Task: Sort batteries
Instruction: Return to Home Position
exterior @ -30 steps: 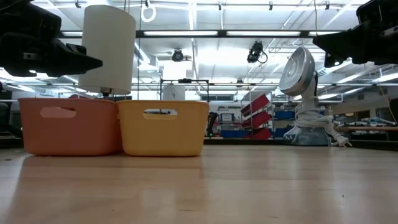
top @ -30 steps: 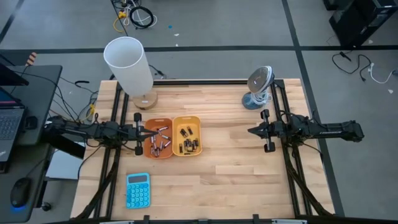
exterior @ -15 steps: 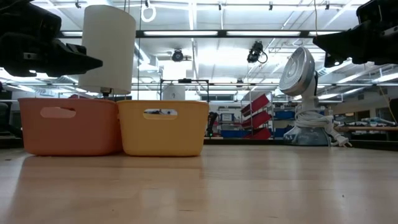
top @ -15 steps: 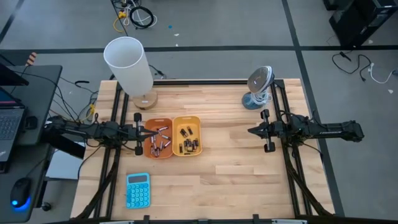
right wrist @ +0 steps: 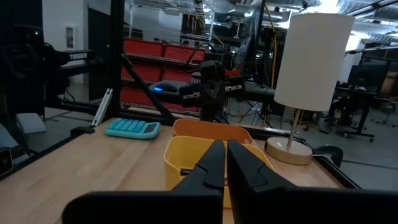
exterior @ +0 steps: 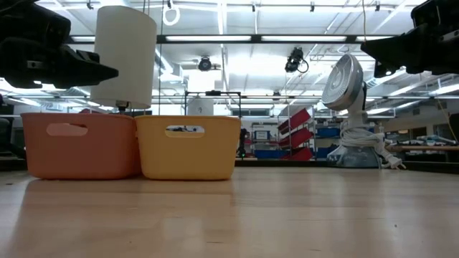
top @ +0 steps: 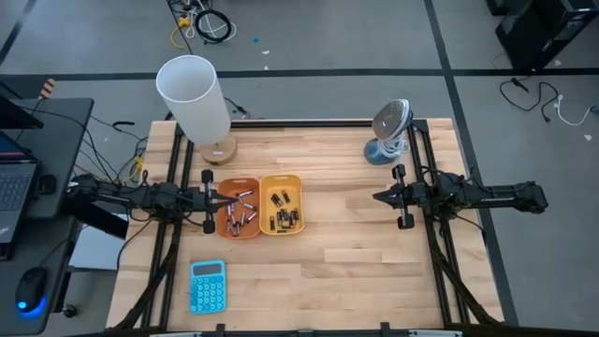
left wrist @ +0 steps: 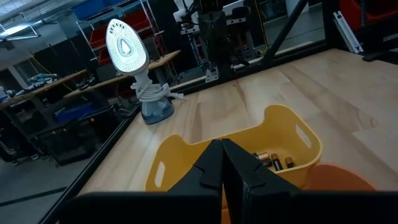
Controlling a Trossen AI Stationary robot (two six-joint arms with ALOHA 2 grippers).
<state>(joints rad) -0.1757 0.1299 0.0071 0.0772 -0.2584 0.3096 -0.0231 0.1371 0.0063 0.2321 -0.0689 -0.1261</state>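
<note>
- The left gripper (top: 216, 197) is held raised over the table's left side. Its fingers are pressed together with nothing between them, and its tip is above the orange tray (top: 239, 179).
- The right gripper (top: 376, 197) is held raised over the right side, fingers likewise together and empty. It is pointed at the trays and is well apart from them.
- The orange tray and the yellow tray (top: 281, 177) are set touching, side by side, left of the table's middle, with the yellow one on the right.
- In the orange tray silvery batteries (top: 240, 212) are seen; in the yellow tray, dark batteries (top: 284, 213).
- The table (top: 356, 271) is made of pale wooden planks and edged by a black frame.
- A white-shaded lamp (top: 192, 94) is placed at the back left corner, a clothes iron (top: 388, 126) at the back right, and a blue calculator (top: 207, 285) near the front left.
- Beyond the table a grey floor with loose cables (top: 201, 23) is seen, and a laptop (top: 14, 183) and mouse (top: 29, 288) lie on a desk to the left.
- In the low view, shelving (exterior: 297, 132) with red and blue bins and rows of ceiling lights are shown behind the table.
</note>
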